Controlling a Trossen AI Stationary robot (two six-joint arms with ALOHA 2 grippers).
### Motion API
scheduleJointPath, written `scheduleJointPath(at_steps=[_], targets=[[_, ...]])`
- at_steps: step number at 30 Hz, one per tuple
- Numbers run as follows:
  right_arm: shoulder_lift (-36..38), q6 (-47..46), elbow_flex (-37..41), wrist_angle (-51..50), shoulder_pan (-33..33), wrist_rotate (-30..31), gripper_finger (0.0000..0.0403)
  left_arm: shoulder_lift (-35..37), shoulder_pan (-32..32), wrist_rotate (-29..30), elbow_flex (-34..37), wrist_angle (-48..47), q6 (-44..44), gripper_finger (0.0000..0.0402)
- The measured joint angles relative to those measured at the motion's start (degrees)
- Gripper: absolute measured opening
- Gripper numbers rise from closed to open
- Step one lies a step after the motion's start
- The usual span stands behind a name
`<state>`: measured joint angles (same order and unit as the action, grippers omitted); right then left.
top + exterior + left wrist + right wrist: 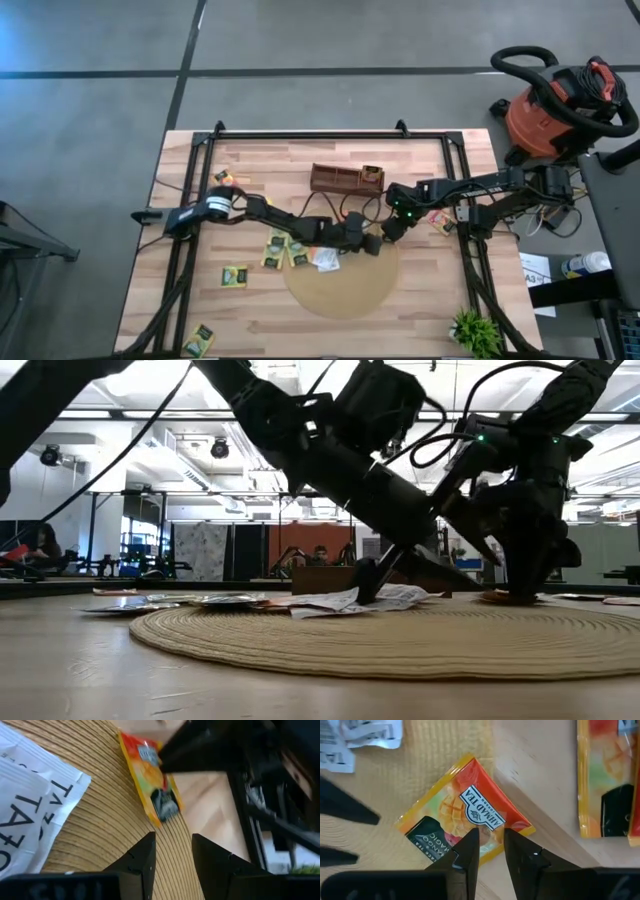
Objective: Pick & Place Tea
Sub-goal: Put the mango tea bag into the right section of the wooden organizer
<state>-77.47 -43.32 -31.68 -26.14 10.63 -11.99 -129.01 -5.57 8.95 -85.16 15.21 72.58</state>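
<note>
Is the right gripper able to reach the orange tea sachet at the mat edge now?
Probably yes: the right gripper hangs directly over the orange sachet, fingers slightly apart, nothing between; the left gripper is close beside.

Two dark jointed arms [300, 228], black cables, green indicator light — flat black fingers [467, 851]

A grey floor [90, 110] with dark lines surrounds the wooden worktop [280, 160]. An orange vacuum cleaner [555, 105] stands near it. Ceiling lamps [218, 448] light the room.
</note>
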Motion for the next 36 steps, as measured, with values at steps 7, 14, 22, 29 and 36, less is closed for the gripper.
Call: scheduleJointPath(at_steps=[7, 14, 22, 29, 36], targets=[[0.00, -0.08, 0.00, 5.38, 0.01, -1.37, 0.0088, 0.00, 1.27, 0.17, -0.52, -2.50, 0.38, 0.0121], [0.00, -0.01, 0.09, 6.59, -0.01, -2.01, 0.0081, 0.04, 1.87, 0.93, -0.24, -4.35, -0.70, 0.0121], [1.92, 2.10, 0.11, 6.61, -0.01, -1.56, 0.0082, 2.45, 0.50, 2.49, -0.04, -8.20, -0.99, 0.0121], [2.45, 5.84, 0.44, 5.78, -0.01, 0.83, 0.0077, 5.21, -1.44, 7.63, 0.18, -11.74, -1.23, 0.0121], [-2.72, 7.23, 0.59, 7.64, -0.01, 1.50, 0.0081, 3.43, -1.24, 8.55, 2.11, -10.91, 5.60, 0.0121]])
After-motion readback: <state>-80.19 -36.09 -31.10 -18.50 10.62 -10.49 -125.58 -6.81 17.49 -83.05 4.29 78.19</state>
